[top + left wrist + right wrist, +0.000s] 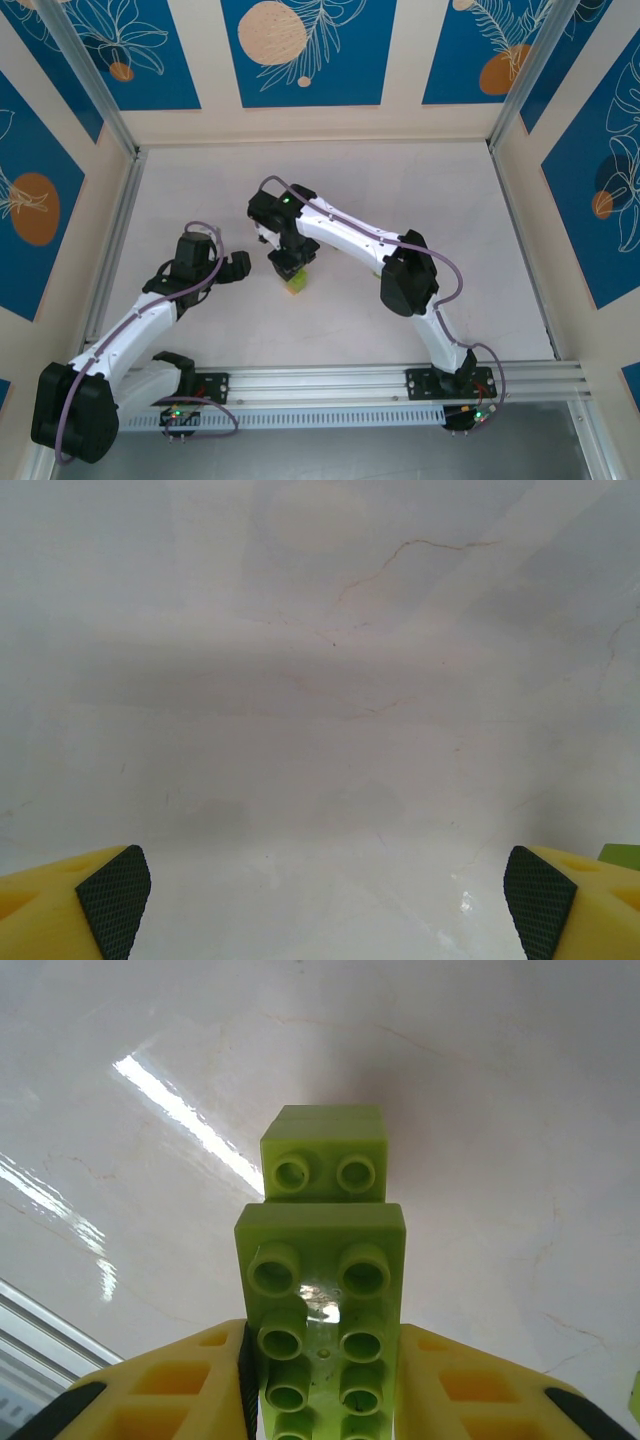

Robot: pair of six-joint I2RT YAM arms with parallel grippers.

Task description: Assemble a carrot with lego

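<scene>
The right gripper (320, 1365) is clamped on the part-built carrot (320, 1260), with its yellow fingers (175, 1385) pressing the two long sides of the lime-green stack. In the right wrist view the carrot runs out from the jaws toward twelve o'clock. Its studs face the camera, and a narrower two-stud brick is stepped at the far end.

To do this step well, I judge the grip should be square and firm with the studs level. The next brick can then be pressed straight on without the stack twisting between the fingers.

From above, the carrot (295, 285) sits near the middle of the table (420, 200), just at six o'clock of the right gripper (288, 262). Whether it touches the table is hard to tell. The left gripper (325, 890) is spread wide and empty. It lies at nine o'clock of the carrot, near but apart.
</scene>
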